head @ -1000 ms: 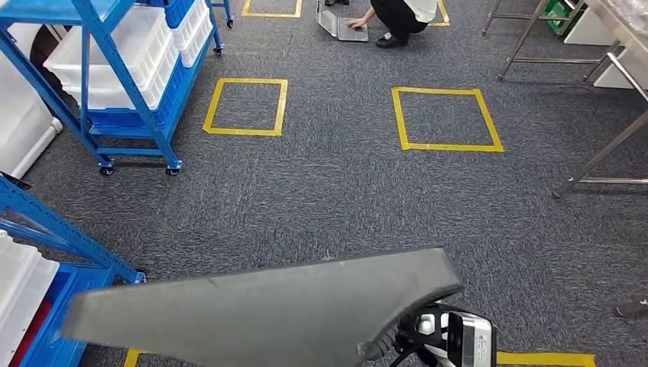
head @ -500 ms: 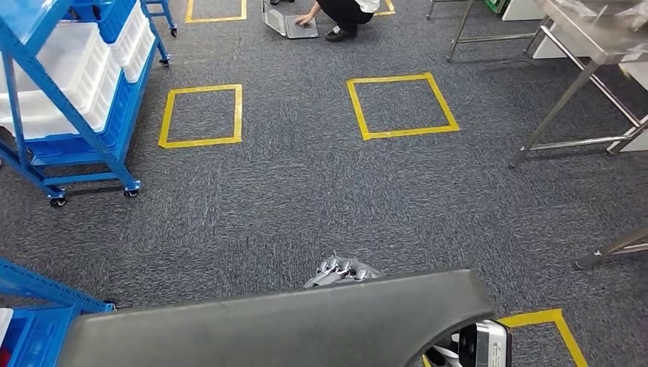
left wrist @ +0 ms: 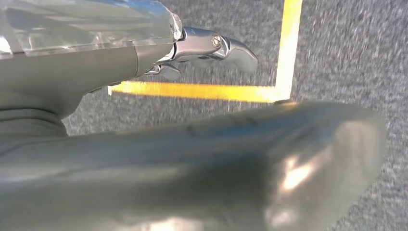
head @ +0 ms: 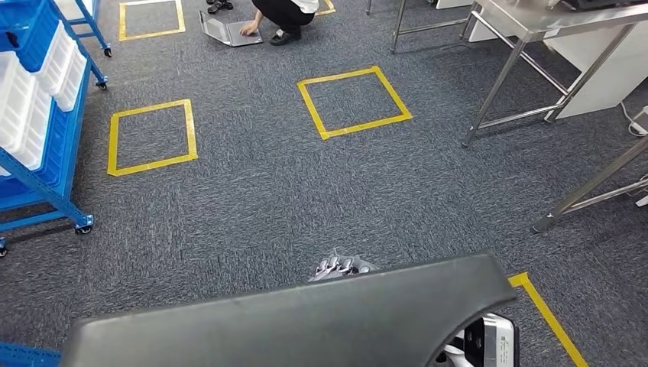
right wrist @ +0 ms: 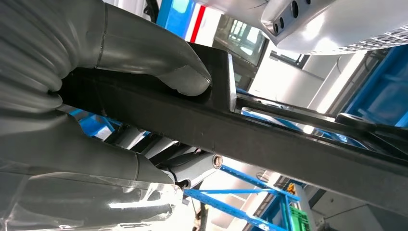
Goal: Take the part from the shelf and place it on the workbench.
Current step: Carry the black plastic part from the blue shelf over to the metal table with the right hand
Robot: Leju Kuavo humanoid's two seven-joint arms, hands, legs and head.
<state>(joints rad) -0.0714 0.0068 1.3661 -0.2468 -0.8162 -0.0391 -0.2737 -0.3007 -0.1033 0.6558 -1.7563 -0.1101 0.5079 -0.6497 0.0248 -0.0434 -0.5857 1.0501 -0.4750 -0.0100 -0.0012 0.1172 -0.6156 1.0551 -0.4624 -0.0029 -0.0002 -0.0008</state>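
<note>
Your view has swung from the blue shelf (head: 38,115) toward the steel workbench (head: 535,23); only the right (right wrist: 96,96) hand clamps its fingers on the grey part (head: 290,321), carried low ahead.

The carpeted floor (head: 306,191) is viewed from high up, facing forward and down. The grey part (head: 290,321) is seen very closely by the right wrist camera and is shared by the head and right wrist views.

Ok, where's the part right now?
In the head view the grey part spans the bottom of the frame, carried above the carpet, with the metal workbench ahead to the right.
</note>
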